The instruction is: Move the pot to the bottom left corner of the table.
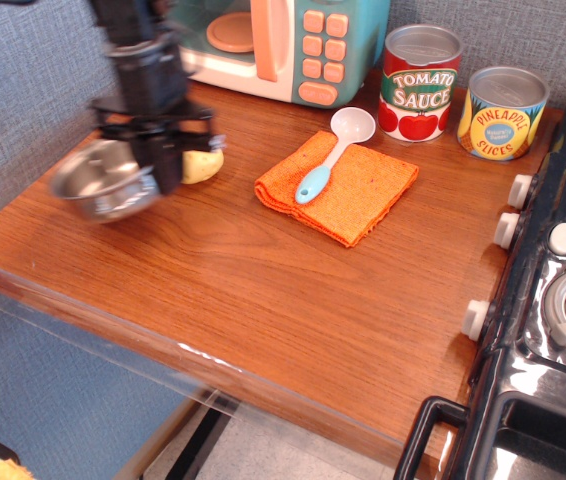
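The tool point(163, 165) hangs over the left part of the tabletop point(263, 290), its black fingers closed on the right rim of the pot point(103, 183). Motion blur smears both, so the grip reads as clamped on the rim, though the exact contact is hard to make out. The pot sits tilted near the tabletop's left edge, seemingly lifted just off the wood. A potato point(201, 166) lies just behind the tool, partly hidden by it. Further right, a light-blue spoon point(329, 152) rests on the orange cloth point(341, 188). A toy microwave point(273, 45) stands at the back, with a tomato sauce can point(420, 84) and a pineapple slices can point(503, 112) beside the stove point(553, 300).
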Tool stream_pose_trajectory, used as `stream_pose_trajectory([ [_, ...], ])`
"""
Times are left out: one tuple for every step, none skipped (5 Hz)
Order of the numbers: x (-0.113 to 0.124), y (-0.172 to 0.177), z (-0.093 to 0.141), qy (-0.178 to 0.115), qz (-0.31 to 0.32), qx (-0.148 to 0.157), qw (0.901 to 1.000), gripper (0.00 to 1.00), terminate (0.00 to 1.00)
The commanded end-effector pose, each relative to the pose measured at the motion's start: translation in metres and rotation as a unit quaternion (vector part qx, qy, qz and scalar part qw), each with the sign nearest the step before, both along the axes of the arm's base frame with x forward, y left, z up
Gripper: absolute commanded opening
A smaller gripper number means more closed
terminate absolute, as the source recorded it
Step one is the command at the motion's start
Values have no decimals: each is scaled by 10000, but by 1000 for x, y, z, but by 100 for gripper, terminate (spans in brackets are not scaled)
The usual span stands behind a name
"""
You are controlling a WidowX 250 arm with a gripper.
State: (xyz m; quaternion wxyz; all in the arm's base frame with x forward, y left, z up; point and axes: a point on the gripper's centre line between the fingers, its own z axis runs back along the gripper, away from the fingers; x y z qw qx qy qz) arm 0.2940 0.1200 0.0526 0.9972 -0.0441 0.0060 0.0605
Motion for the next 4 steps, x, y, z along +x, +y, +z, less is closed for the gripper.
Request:
stream_pose_trajectory([
  [-26, 35, 8, -93, 163, 248, 9995, 0, 0],
  [-32, 35, -1, 13, 151, 338, 9993, 0, 0],
  [-30, 35, -15, 216, 207, 506, 9983, 0, 0],
  [-28, 33, -23, 310, 327, 483, 9978, 100, 0],
])
